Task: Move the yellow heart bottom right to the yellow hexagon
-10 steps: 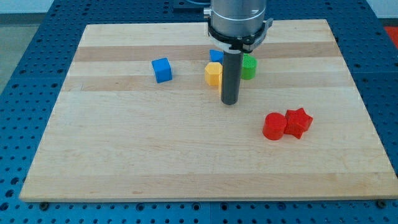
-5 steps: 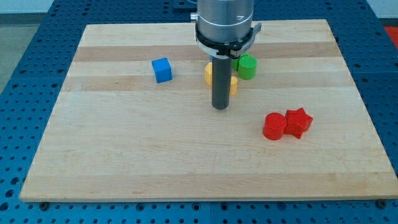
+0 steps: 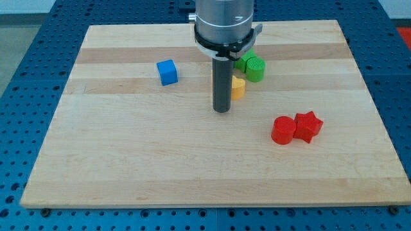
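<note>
Shifted toward the view's left, my tip (image 3: 221,110) now hides the hexagon; a yellow block (image 3: 238,87) peeks out just right.

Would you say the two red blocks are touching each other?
Yes, the red cylinder block and the red star block sit pressed together with no gap.

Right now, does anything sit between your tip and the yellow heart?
Nothing visible does. My tip rests just to the view's lower left of the one yellow block that shows; my rod covers part of it, so I cannot tell heart from hexagon. The green block lies beyond it, toward the view's top right.
</note>
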